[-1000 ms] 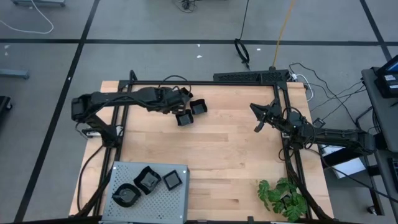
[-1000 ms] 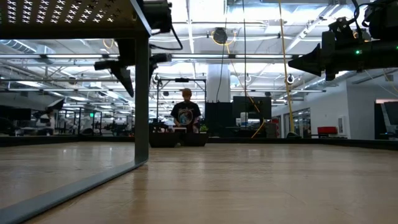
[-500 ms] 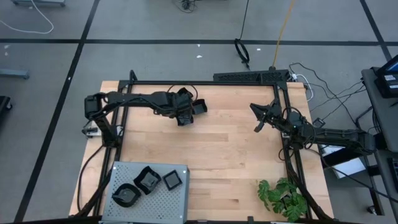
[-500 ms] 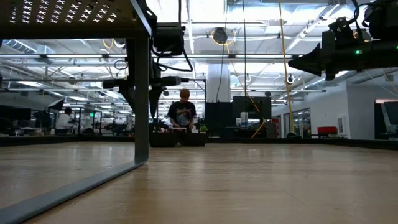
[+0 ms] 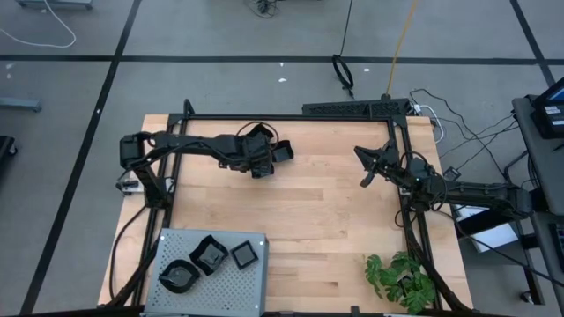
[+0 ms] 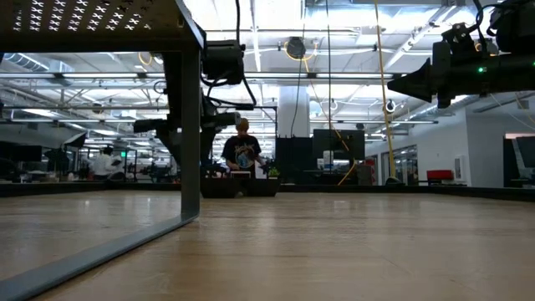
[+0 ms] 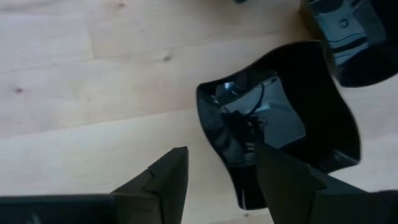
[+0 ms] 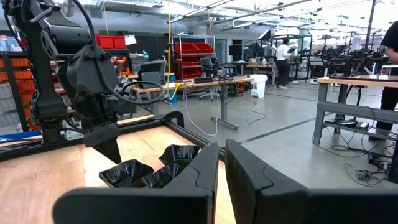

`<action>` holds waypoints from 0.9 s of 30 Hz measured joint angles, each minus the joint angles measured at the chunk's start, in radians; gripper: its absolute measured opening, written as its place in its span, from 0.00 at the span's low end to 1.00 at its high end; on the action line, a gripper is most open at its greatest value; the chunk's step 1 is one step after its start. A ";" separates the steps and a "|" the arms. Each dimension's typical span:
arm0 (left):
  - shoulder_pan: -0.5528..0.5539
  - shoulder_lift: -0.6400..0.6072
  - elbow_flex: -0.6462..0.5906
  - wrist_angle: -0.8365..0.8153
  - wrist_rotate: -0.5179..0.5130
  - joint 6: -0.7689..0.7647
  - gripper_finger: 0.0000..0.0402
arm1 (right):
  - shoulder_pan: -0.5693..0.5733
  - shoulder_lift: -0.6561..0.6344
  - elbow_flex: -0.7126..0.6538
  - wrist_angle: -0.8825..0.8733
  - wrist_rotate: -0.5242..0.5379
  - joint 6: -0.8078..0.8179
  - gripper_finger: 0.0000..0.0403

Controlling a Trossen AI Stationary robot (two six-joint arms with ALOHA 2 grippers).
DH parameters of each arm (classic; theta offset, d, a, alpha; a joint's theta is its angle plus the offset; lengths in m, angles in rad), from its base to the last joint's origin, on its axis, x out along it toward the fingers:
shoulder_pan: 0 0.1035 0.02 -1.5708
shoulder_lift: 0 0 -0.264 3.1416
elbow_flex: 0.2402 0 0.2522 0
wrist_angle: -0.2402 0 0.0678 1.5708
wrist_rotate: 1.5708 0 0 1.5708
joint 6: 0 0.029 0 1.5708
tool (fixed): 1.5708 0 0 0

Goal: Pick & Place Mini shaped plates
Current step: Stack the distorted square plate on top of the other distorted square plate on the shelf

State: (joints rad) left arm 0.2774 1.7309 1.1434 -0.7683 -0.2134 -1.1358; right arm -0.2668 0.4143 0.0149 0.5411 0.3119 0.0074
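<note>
Three glossy black mini shaped plates lie flat on the wooden table at the far middle: a wavy-edged square one (image 5: 262, 167) (image 7: 280, 118) and two more just beyond it. My left gripper (image 5: 256, 162) (image 7: 222, 152) points steeply down over the square plate and is open. One finger (image 7: 280, 177) stands over the plate's near part, the other (image 7: 166, 180) over bare wood beside its rim; whether they touch it I cannot tell. My right gripper (image 5: 363, 165) (image 8: 221, 167) waits shut at the table's right side, held level above the wood.
A grey perforated tray (image 5: 242, 291) at the near left corner carries three more black plates (image 5: 208, 254). A green plant (image 5: 401, 280) sits at the near right. Black frame rails (image 5: 291, 118) border the table. A person (image 6: 243, 155) stands far off in the room.
My left gripper has come down toward the square plate and tipped more steeply downward, its fingers staying the same width apart. The plates lie where they were.
</note>
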 joint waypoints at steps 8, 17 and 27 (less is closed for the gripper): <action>0.000 0.000 -0.088 0.131 0.004 -0.012 0.46 | 0.000 0.000 0.000 0.000 0.000 0.000 0.04; -0.013 0.000 -0.176 0.281 0.014 -0.054 0.46 | 0.000 0.000 0.000 0.000 0.000 0.000 0.04; -0.013 0.000 -0.181 0.307 0.004 -0.028 0.46 | 0.000 0.000 0.000 0.000 0.000 0.000 0.04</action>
State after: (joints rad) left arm 0.2649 1.7306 0.9627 -0.4618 -0.2096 -1.1636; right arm -0.2668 0.4145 0.0151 0.5411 0.3119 0.0074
